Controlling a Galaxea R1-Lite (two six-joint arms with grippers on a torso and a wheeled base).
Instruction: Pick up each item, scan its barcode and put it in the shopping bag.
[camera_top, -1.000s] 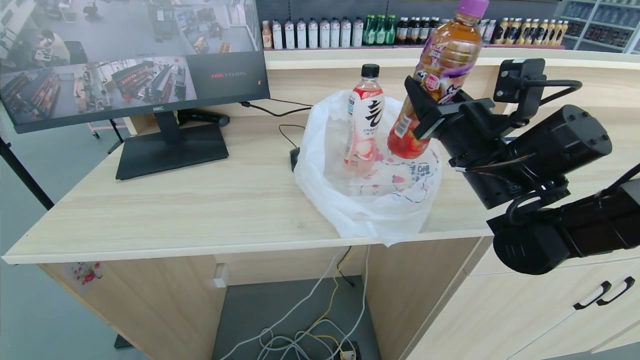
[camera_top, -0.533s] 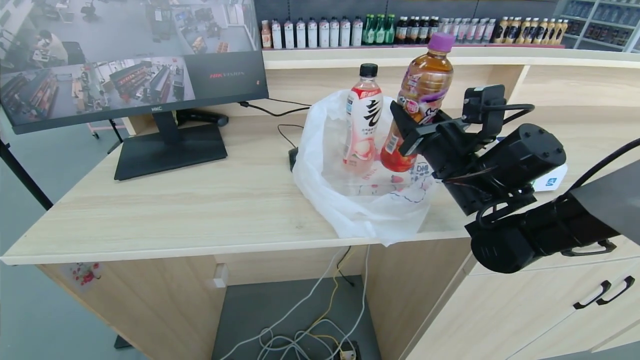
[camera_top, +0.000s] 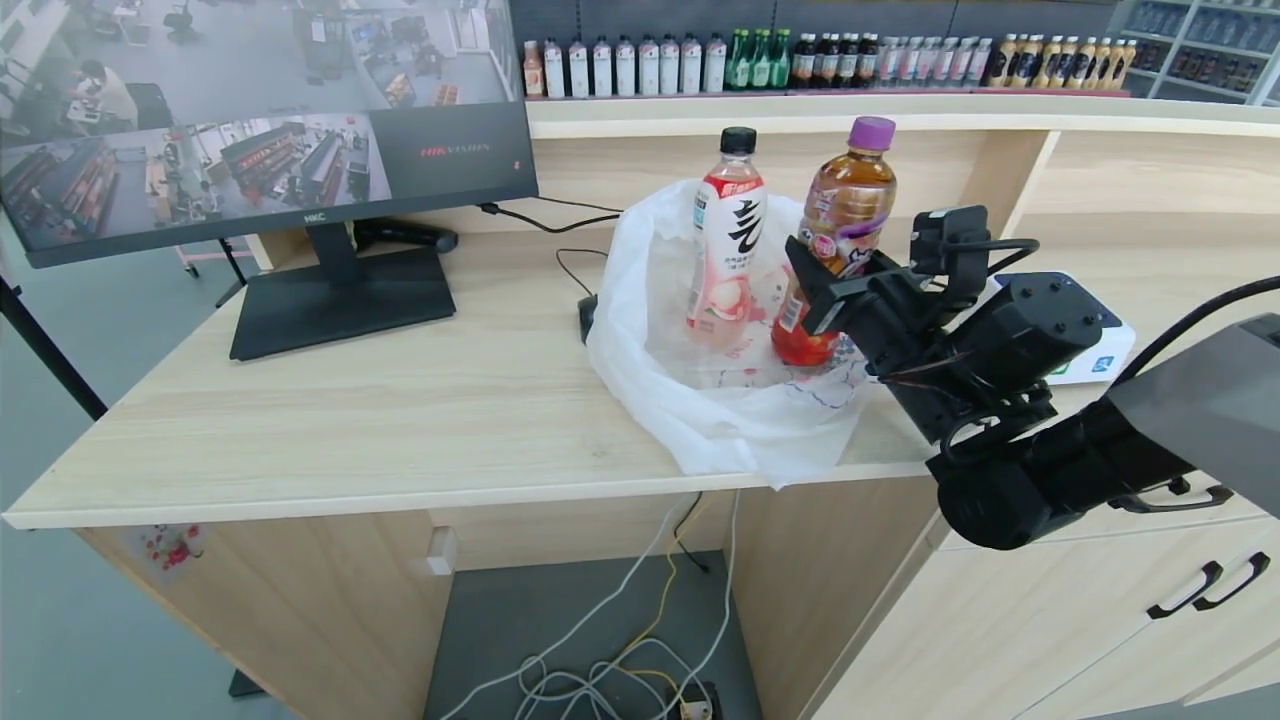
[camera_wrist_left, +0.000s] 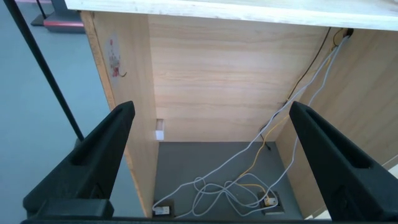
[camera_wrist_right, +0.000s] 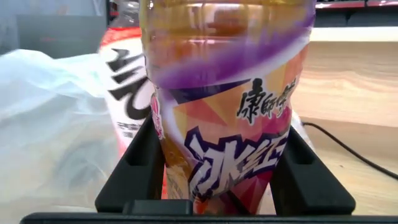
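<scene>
Thin translucent plastic bag (camera_top: 700, 420), matt wood counter (camera_top: 400, 420)

Bright, even shop light from overhead; the counter (camera_top: 400, 420) carries only soft shadows (dimmer beneath it), and straight edges bow toward the corners

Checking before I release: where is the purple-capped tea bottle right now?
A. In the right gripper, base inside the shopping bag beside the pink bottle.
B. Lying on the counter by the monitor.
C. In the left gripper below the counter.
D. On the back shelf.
A: the right gripper is shut on the tea bottle, whose base is within the shopping bag mouth next to the pink bottle.
</scene>
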